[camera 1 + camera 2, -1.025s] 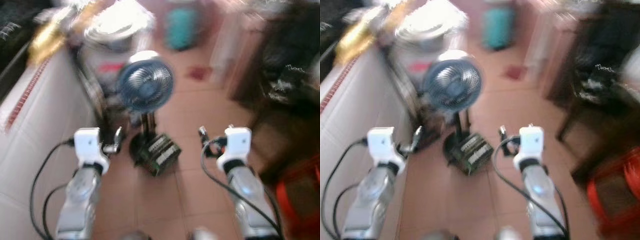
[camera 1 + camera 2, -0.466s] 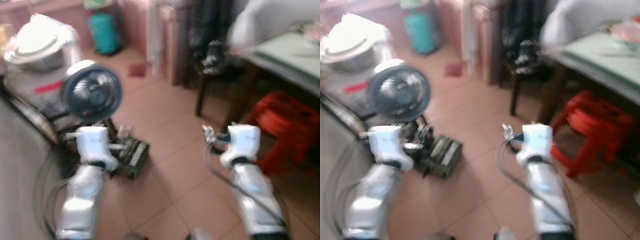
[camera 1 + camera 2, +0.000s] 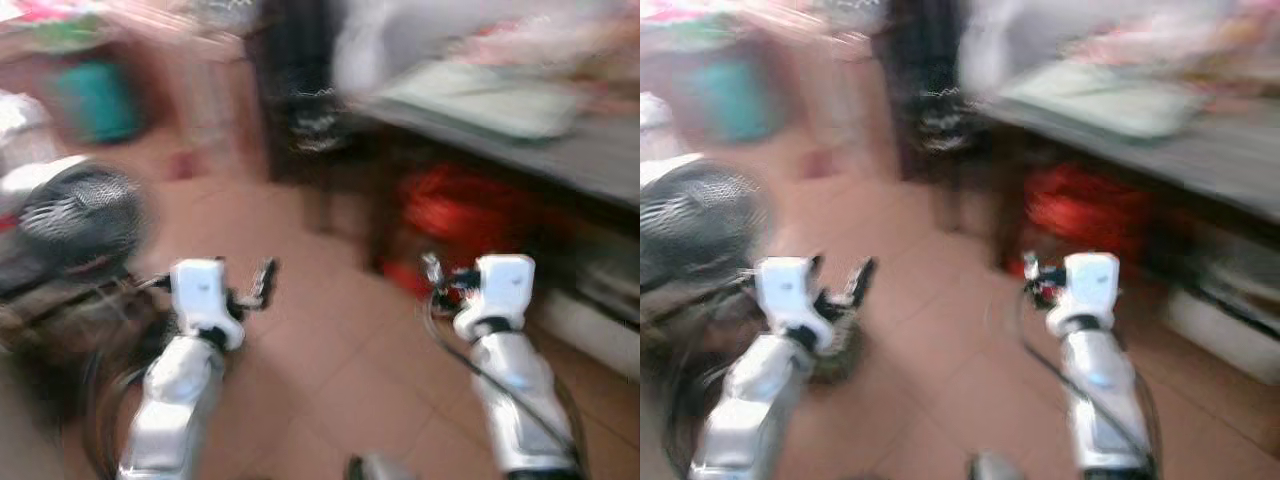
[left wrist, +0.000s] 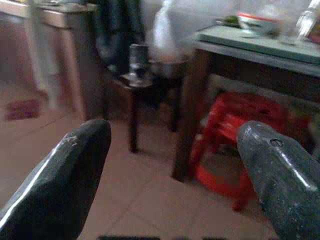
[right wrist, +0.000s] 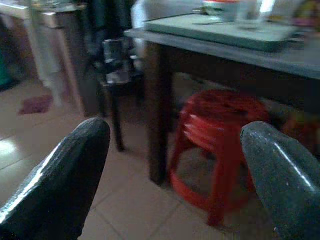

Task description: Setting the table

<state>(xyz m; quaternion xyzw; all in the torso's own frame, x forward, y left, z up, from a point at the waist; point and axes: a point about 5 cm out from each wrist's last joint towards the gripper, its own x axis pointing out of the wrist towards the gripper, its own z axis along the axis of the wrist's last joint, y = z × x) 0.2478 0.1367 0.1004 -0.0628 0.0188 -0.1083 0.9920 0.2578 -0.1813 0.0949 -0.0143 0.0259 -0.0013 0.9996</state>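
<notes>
Red stool (image 5: 220,135) under dark table (image 5: 235,47); no legible writing.

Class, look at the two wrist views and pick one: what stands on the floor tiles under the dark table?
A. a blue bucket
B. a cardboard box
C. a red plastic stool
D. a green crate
C. A red plastic stool stands on the tiles beneath the dark table, beside its leg; both wrist views show it beyond the open black fingers of each end effector.

camera swung right, table (image 3: 560,150) and red stool (image 3: 455,215) now ahead, fan (image 3: 70,215) at left edge
</notes>
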